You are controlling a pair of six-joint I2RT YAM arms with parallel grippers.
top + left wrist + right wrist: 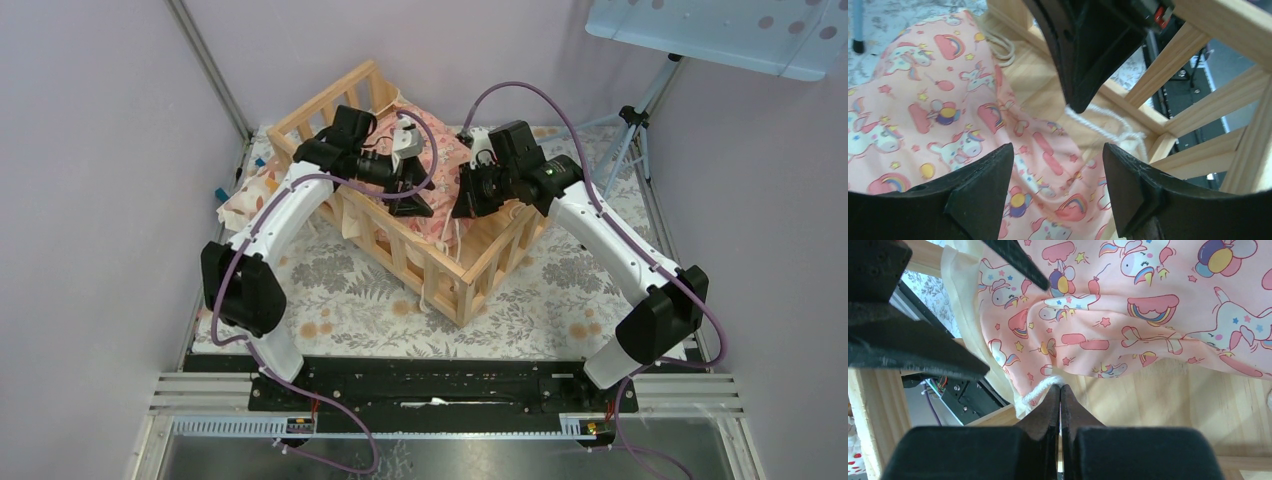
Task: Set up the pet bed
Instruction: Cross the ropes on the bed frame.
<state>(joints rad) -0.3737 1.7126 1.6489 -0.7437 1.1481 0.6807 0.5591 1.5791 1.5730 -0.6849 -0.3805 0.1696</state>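
Observation:
The pet bed (440, 272), a light wood frame with slatted rails, stands at an angle mid-table. A pink unicorn-print cushion (445, 158) lies inside it, its corner rumpled over the plank base (1168, 402). My left gripper (1057, 159) hovers open over the cushion (938, 115), with nothing between its fingers. My right gripper (1060, 388) is shut on a white cord (1039, 390) at the cushion's (1148, 305) corner, close to a corner of the rails (1198, 135). In the top view both grippers, left (412, 200) and right (462, 208), meet inside the bed.
A small cream pillow (245, 195) with orange prints lies at the table's left edge, beside the bed. A floral cloth (350, 300) covers the table. A tripod (630, 130) and a pale panel (720, 30) stand at the back right.

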